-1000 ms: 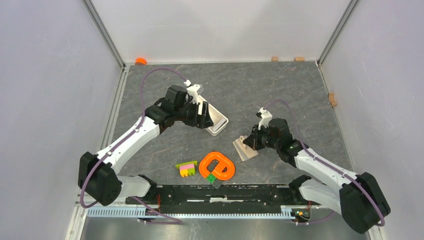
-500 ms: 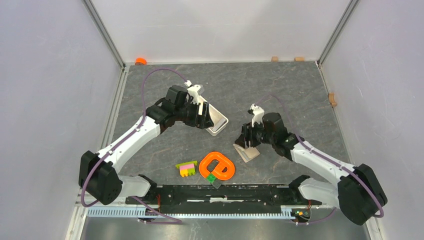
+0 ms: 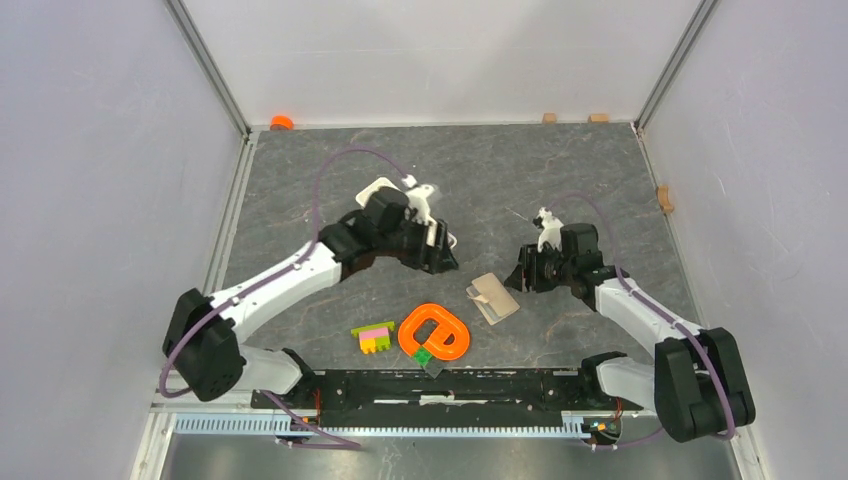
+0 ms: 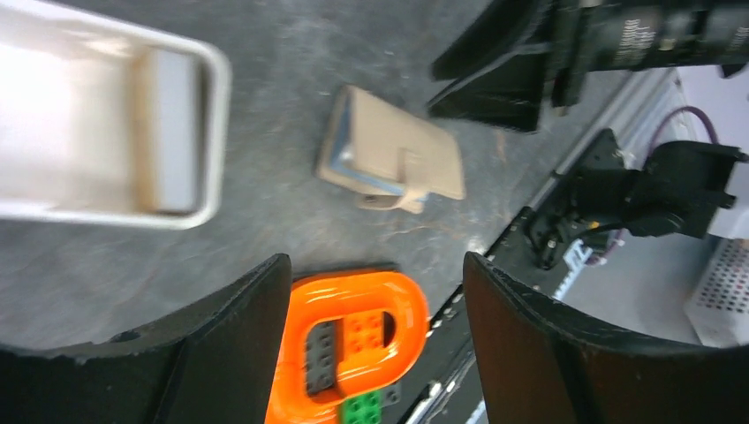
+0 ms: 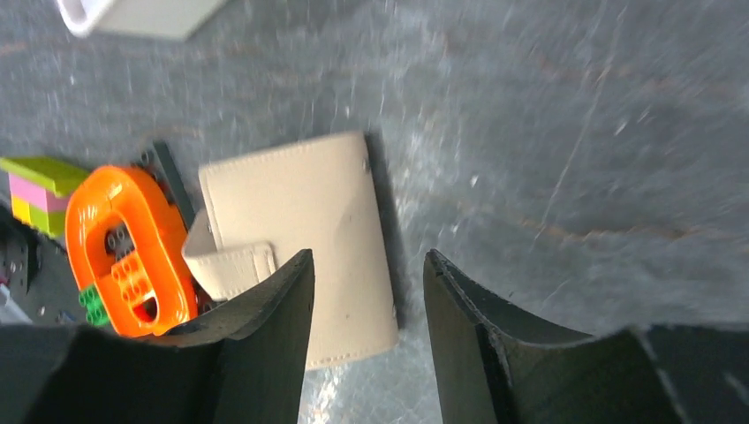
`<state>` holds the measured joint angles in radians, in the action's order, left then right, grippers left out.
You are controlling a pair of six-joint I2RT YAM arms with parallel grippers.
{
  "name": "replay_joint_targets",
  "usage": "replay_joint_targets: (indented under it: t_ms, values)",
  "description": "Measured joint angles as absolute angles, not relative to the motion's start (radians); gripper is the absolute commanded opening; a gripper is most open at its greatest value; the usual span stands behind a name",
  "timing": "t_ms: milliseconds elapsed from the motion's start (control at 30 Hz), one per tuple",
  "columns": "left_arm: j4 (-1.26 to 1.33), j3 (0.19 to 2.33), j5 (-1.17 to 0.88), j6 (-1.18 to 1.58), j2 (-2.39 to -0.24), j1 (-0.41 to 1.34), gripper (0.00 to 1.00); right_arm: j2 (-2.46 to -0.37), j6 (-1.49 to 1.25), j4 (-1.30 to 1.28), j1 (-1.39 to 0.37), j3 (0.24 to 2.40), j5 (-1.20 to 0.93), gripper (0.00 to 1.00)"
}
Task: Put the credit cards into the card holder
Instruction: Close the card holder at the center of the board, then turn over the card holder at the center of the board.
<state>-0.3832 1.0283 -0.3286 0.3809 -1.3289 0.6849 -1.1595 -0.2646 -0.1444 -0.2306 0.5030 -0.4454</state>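
Beige and folded shut, the card holder (image 3: pixel 493 298) is lying on the table (image 3: pixel 600 180) beside the orange ring (image 4: pixel 353 287), and we are finding the left gripper (image 4: pixel 375 261) and right gripper (image 5: pixel 368 256) both gaping, holding nothing.

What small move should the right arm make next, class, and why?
Probably lower the right gripper onto the card holder at its clasp tab and lift the tab. The holder lies flat and apparently closed on the table, right beside that open, empty gripper, so no card can go in yet. The left gripper is open and empty too.
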Motion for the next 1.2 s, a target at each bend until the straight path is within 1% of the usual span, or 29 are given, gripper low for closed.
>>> replay_joint_targets:
  t_ms: [67,200,333,500,567,767,833,967,1200]
  values:
    - [-0.315,1.021,-0.316,0.437,-1.367,0.766,0.78,-1.170,-0.270,-0.143,-0.231,0.463,-0.486,0.52]
    - [-0.167,1.017,-0.316,0.548,-1.502,0.853,0.78,-1.173,-0.283,-0.134,-0.231,0.421,-0.542,0.52]
    - [-0.080,1.021,-0.308,0.610,-1.644,0.874,0.78,-1.181,-0.284,-0.113,-0.229,0.398,-0.562,0.51]
    - [-0.088,1.074,-0.281,0.625,-1.797,0.896,0.75,-1.206,-0.313,-0.060,-0.227,0.353,-0.613,0.50]
    - [-0.115,1.103,-0.263,0.622,-1.832,0.907,0.69,-1.206,-0.326,-0.039,-0.225,0.341,-0.630,0.50]
    - [-0.189,1.121,-0.202,0.601,-1.846,0.930,0.44,-1.205,-0.388,0.052,-0.213,0.287,-0.686,0.50]
    - [-0.203,1.121,-0.186,0.595,-1.847,0.932,0.38,-1.203,-0.421,0.097,-0.212,0.261,-0.709,0.51]
    - [-0.212,1.119,-0.179,0.591,-1.850,0.933,0.28,-1.198,-0.501,0.203,-0.211,0.200,-0.745,0.52]
    - [-0.191,1.085,-0.159,0.592,-1.848,0.945,0.21,-1.240,-0.584,0.317,-0.212,0.163,-0.789,0.52]
